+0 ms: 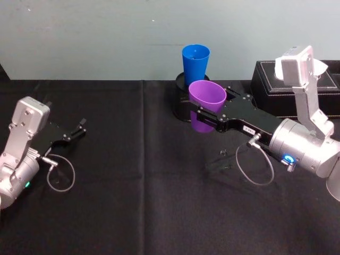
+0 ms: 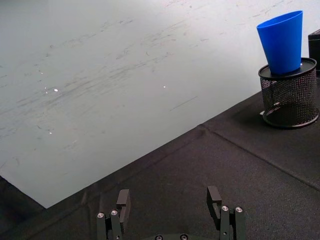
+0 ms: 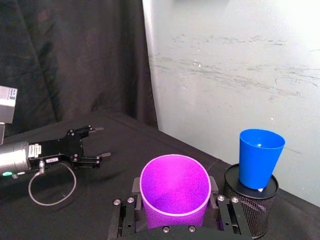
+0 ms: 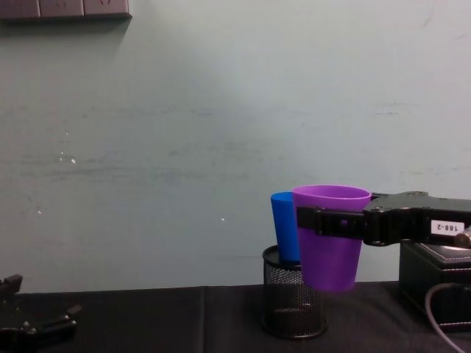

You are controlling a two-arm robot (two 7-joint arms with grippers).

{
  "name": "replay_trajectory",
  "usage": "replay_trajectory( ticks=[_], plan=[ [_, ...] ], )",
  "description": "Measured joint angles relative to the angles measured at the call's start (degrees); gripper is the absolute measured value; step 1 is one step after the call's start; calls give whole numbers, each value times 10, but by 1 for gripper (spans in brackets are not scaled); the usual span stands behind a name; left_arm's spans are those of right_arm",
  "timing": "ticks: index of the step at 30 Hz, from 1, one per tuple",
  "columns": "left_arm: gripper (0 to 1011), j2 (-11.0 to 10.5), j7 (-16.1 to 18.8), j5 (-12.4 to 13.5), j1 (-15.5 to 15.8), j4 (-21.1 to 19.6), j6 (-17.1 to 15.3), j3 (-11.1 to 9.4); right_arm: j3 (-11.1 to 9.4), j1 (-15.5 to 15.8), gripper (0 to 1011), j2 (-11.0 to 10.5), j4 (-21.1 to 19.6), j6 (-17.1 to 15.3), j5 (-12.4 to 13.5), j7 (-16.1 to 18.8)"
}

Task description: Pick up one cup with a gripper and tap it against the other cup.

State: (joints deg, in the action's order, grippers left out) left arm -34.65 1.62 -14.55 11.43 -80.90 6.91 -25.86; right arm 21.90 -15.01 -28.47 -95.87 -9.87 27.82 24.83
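Observation:
My right gripper [image 1: 208, 110] is shut on the purple cup [image 1: 205, 105], holding it upright in the air; the same cup [image 4: 330, 234] hangs just in front of the blue cup [image 4: 283, 224] in the chest view. The blue cup [image 1: 195, 64] stands upright on an upturned black mesh pen holder [image 4: 293, 301] near the back wall. From the right wrist view the purple cup [image 3: 174, 189] sits between the fingers, a short way from the blue cup [image 3: 258, 157]. My left gripper [image 1: 79, 127] rests open at the far left, low over the cloth, nothing between its fingers [image 2: 123, 200].
A black box [image 1: 297, 85] stands at the back right beside the pen holder [image 1: 180, 98]. Black cloth [image 1: 138, 202] covers the table, and a pale wall runs close behind the cups. Cable loops hang from both wrists.

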Motion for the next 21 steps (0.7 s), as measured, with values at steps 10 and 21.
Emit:
replay_trajectory(
  ticks=[10, 21],
  plan=[
    [1005, 0, 0, 0, 0, 0, 0, 0, 0, 0, 735, 0, 0, 0, 0, 0],
    [1005, 0, 0, 0, 0, 0, 0, 0, 0, 0, 735, 0, 0, 0, 0, 0]
  ],
)
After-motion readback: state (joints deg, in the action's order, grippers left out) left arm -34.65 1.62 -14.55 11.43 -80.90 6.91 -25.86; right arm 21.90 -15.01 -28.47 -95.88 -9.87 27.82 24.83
